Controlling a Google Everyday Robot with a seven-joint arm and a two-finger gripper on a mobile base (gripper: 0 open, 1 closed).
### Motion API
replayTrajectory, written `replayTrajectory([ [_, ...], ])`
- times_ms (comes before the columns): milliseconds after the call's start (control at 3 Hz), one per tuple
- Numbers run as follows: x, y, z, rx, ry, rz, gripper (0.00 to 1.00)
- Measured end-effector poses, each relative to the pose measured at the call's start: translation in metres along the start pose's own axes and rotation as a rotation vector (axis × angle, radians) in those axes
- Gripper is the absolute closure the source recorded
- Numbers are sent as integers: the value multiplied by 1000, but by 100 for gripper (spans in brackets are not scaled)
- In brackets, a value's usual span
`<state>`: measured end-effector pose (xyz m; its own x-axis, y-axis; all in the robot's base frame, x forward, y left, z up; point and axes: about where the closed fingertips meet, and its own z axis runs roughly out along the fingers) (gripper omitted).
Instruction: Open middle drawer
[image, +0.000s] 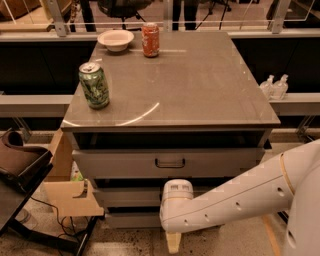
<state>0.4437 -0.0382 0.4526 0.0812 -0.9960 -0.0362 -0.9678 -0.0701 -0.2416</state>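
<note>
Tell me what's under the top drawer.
The middle drawer, its grey front showing left of the arm; below it a third drawer. The arm's wrist covers the handle. The claw hangs low before the cabinet.

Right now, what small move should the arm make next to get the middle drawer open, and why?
Probably lift the gripper toward the centre of the middle drawer. The gripper hangs low in front of the cabinet, below that drawer, and the arm hides its handle.

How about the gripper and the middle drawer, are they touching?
Cannot tell. In the camera view the gripper hangs low beneath the arm, before the cabinet, and the arm covers the middle drawer at its centre.
</note>
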Motion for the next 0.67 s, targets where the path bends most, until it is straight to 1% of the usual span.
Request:
replayTrajectory([
  [333, -1, -2, 9, -10, 12, -4, 0],
  [667, 4, -2, 15, -18, 23, 5, 0],
])
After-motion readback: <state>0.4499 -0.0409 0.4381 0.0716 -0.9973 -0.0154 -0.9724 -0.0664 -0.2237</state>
